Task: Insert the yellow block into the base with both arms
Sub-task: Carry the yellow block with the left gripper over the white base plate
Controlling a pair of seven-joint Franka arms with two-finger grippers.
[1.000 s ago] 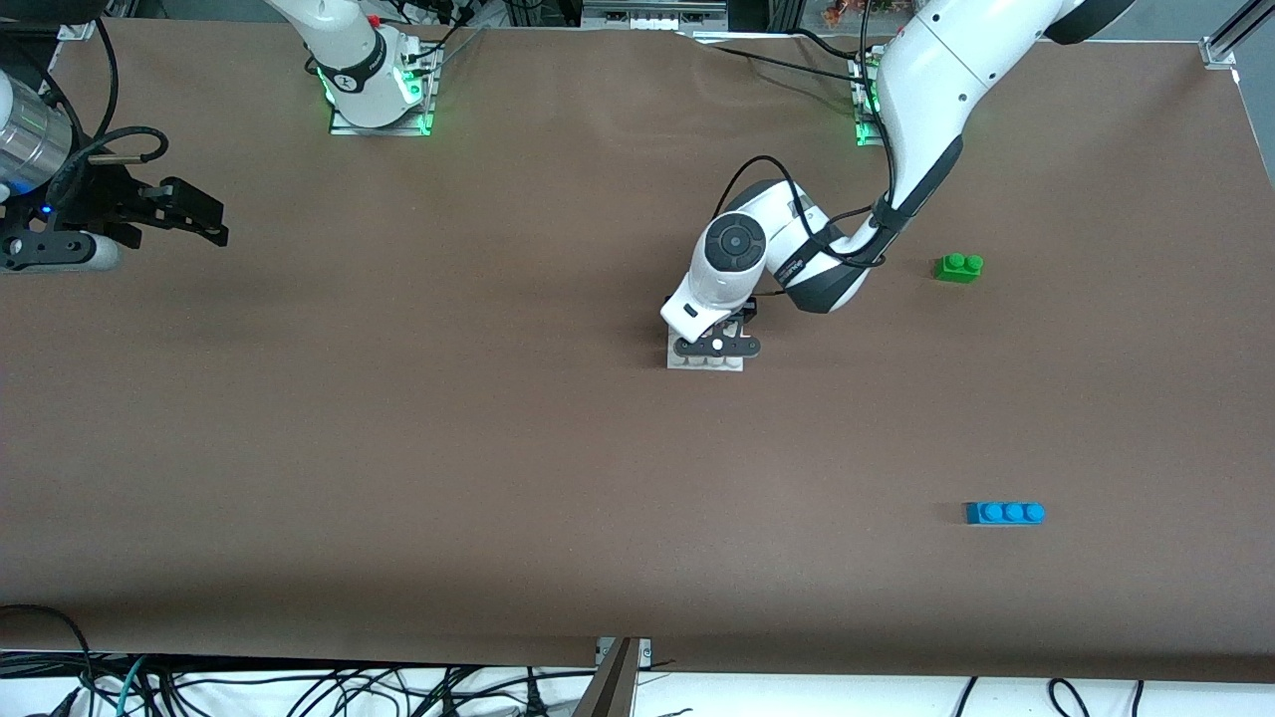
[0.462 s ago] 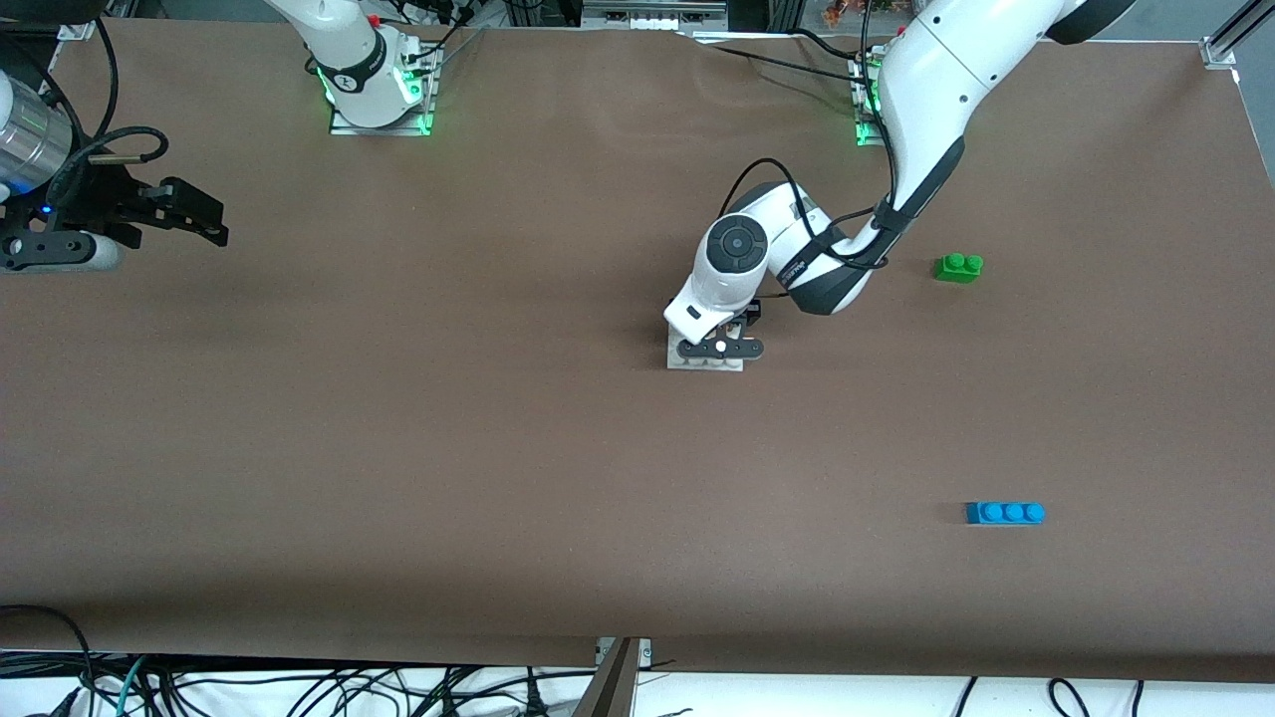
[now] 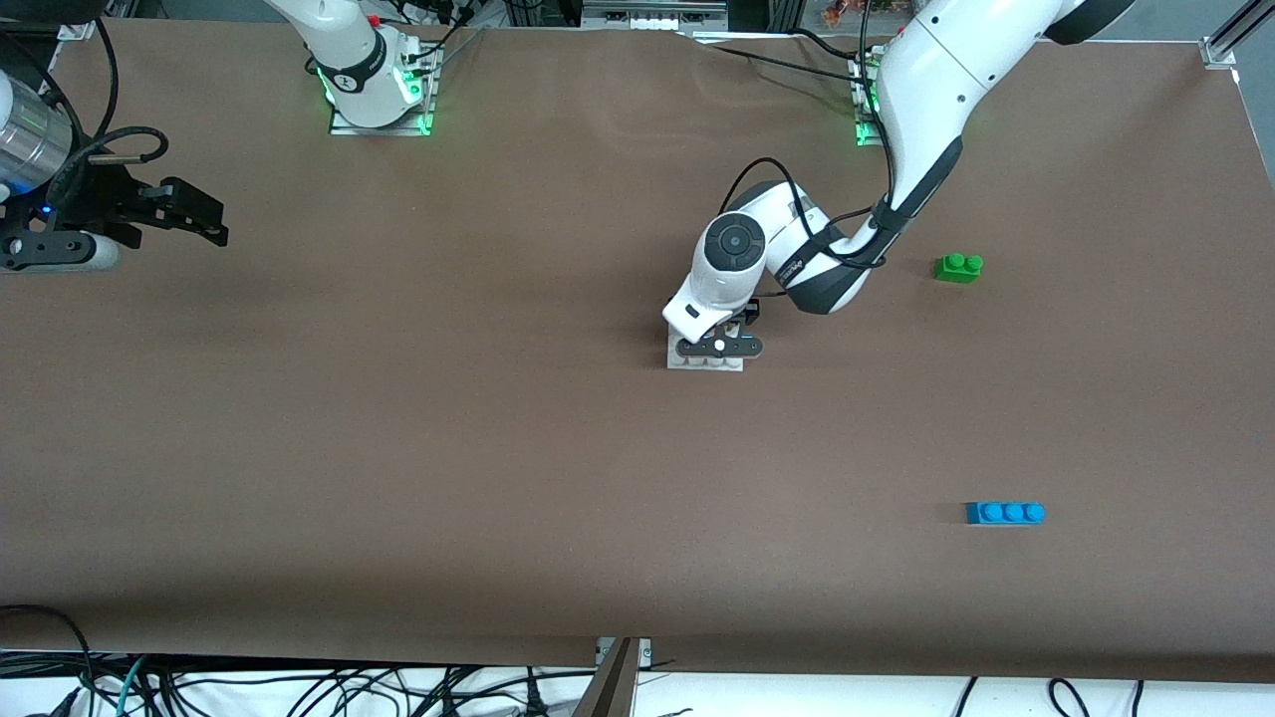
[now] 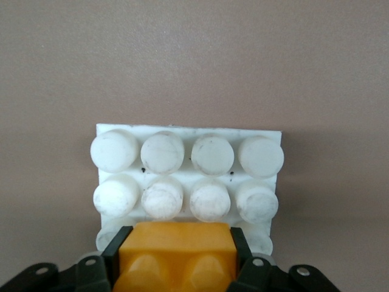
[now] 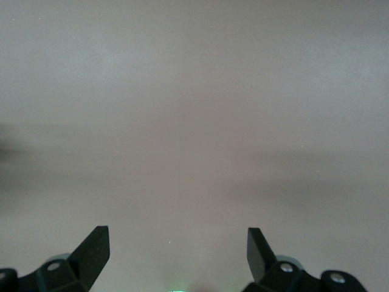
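Over the base, the left tool grips the yellow block, its long axis running along the stud rows and seated at the base's edge row. Well apart, toward the right arm's end of the worktop, the right tool waits with fingers wide.

One worktop. Two arms: the left arm and the right arm. Two pincers: the left pincer and the right pincer. One white base, with eight of its studs in plain view. Three bricks: one yellow block, one green brick with two studs, one blue brick with three studs.
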